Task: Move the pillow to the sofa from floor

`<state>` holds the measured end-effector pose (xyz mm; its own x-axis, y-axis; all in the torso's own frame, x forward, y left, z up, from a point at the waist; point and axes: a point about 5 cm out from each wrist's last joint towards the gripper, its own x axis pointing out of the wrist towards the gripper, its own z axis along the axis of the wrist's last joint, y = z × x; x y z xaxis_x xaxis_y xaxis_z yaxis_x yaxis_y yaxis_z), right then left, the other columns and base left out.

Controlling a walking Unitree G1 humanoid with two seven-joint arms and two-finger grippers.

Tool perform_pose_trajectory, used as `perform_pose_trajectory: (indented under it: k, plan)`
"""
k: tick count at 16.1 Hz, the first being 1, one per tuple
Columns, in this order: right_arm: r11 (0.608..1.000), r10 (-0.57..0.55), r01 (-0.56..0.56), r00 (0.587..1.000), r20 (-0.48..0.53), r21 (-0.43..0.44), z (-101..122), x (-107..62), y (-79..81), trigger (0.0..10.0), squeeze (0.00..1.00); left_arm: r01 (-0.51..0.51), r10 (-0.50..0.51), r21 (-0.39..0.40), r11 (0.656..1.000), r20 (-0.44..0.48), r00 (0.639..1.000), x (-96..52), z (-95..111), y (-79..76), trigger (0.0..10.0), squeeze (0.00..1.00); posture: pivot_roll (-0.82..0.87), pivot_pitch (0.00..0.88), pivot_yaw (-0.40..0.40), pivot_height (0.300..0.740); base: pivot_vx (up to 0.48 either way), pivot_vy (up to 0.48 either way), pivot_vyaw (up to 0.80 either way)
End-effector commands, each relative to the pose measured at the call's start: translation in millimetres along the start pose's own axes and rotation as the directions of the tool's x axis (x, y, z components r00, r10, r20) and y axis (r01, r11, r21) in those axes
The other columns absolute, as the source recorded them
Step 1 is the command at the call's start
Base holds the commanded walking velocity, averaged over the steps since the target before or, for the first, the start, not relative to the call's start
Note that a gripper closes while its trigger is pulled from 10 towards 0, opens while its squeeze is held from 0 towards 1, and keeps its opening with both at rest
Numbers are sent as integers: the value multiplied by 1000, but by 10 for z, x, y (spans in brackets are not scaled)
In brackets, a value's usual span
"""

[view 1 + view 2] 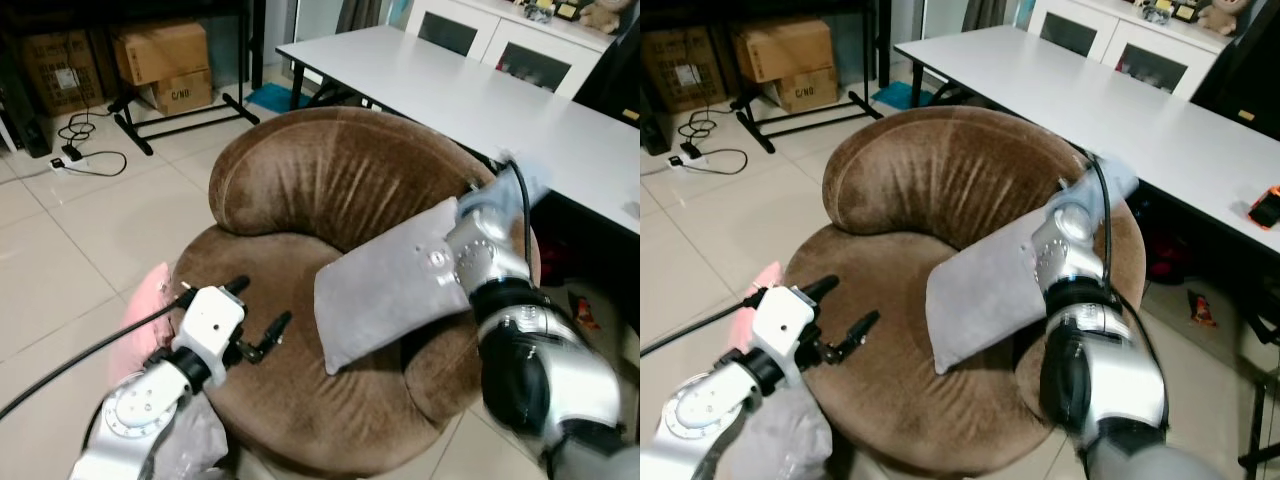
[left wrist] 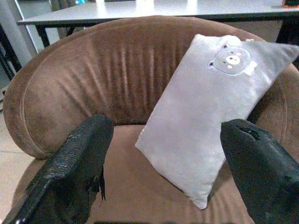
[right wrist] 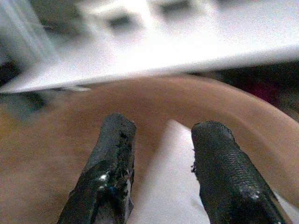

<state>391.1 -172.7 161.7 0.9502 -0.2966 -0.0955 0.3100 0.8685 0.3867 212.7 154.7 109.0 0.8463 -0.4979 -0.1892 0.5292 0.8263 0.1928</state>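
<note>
A grey pillow [image 1: 395,290] with a small bear print lay tilted on the round brown sofa [image 1: 300,190], propped against the backrest and the right armrest, its lower corner near the seat's middle. The right gripper [image 3: 161,154] hovered above the pillow's upper end by the sofa's right rim, its two black fingers [image 3: 219,163] parted with the grey fabric visible between them, clamping nothing; whether they touched the pillow could not be told. The left gripper [image 1: 262,315] hung over the seat's front left edge, its fingers [image 2: 79,163] spread wide and empty, pointed toward the pillow. A white tabletop [image 1: 480,95] stood behind the sofa; cardboard boxes [image 1: 165,60] sat on the tiled floor [image 1: 90,230].
</note>
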Motion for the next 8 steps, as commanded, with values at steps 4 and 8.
perform_pose_trajectory:
  k: [4, 8]
  plan:
    - [940, 288, -280, 958, 10, -197, -99, -478, -75, 10000, 0, -304, 304, -17, 952, -2, 953, -8, -13, 130, 10000, 0, 89, 0, -150, 740, 0, 0, 0]
    - [864, 356, -396, 917, -178, -312, -439, -992, -341, 10000, 0, -386, 386, 7, 923, -2, 923, -88, -30, 134, 10000, 0, 80, 0, -147, 740, -125, 0, 0]
